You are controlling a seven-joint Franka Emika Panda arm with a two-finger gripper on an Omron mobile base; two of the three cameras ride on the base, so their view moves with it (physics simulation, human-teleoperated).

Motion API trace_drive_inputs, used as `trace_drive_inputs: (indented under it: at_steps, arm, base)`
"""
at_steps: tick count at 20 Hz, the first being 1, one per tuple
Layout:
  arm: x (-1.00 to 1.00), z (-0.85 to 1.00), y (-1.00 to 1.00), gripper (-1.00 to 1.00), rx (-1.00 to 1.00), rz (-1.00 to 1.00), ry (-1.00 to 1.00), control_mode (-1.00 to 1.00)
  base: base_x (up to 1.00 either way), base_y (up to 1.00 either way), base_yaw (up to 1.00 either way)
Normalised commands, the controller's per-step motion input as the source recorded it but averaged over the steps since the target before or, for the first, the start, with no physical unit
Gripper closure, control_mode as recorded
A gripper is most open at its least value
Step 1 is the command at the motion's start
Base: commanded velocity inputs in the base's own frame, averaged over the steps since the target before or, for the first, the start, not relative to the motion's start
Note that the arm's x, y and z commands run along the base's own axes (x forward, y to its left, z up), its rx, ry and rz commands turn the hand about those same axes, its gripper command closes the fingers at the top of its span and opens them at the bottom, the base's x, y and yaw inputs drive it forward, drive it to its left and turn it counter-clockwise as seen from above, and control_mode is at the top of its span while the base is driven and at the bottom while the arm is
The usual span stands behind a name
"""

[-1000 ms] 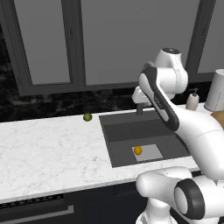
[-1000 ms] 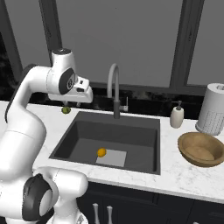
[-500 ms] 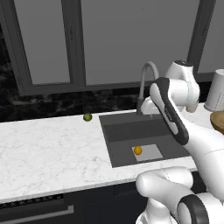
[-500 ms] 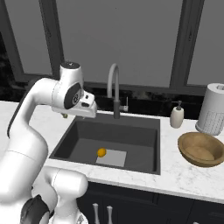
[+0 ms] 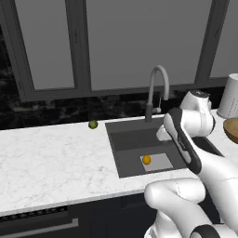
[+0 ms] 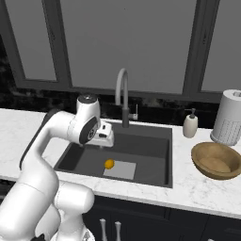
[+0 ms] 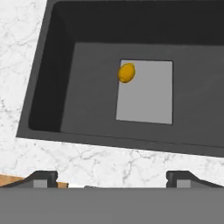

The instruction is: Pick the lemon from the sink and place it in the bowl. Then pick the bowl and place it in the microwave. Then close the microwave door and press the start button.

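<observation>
Hand view looks down into the sink (image 7: 48,87), with the lemon (image 7: 126,73) lying on the floor of the basin at about 12 o'clock from the gripper (image 7: 112,177). The lemon rests on the upper left edge of the pale grey square patch (image 7: 146,94), half over the dark floor. The two finger tips stand wide apart at the bottom, over the marble counter (image 7: 87,162) at the sink's near rim, with nothing between them.

From the right base view, the lemon (image 6: 109,164) sits at the left edge of the patch, at about 6 o'clock from the tap (image 6: 123,99). The gripper (image 6: 104,140) hangs above the sink's left part, apart from the lemon. The wooden bowl (image 6: 216,161) stands on the counter at 3 o'clock from the sink, near a soap bottle (image 6: 190,125) and a paper towel roll (image 6: 228,117).

From the left base view, a small green fruit (image 5: 93,124) lies on the counter at 9 o'clock from the sink (image 5: 122,139).
</observation>
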Motion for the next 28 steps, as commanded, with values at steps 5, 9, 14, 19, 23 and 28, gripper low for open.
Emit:
trace_drive_inputs:
  at_steps: [5,9,14,19,23,28]
  arm:
    - [0.54,-0.41,0.00,-1.00,-0.11,-0.01,0.15,-1.00]
    - [0.38,-0.43,0.00,-1.00,-0.07,-0.02,0.17,-1.00]
    - [0.14,-0.56,0.00,-1.00,-0.02,-0.07,0.09,-1.00]
    - [0.02,-0.57,0.00,-1.00,0.00,-0.20,0.00,-1.00]
    - [0.04,-0.42,0.00,-1.00,0.00,-0.21,0.00,-1.00]
    - [0.13,-0.23,0.00,-1.00,0.00,-0.17,0.04,-1.00]
  base:
    - [0.00,0.00,0.00]
    - [0.00,0.00,0.00]
    - [0.00,0.00,0.00]
    - [0.00,0.00,0.00]
    - [0.00,0.00,0.00]
    - [0.00,0.00,0.00]
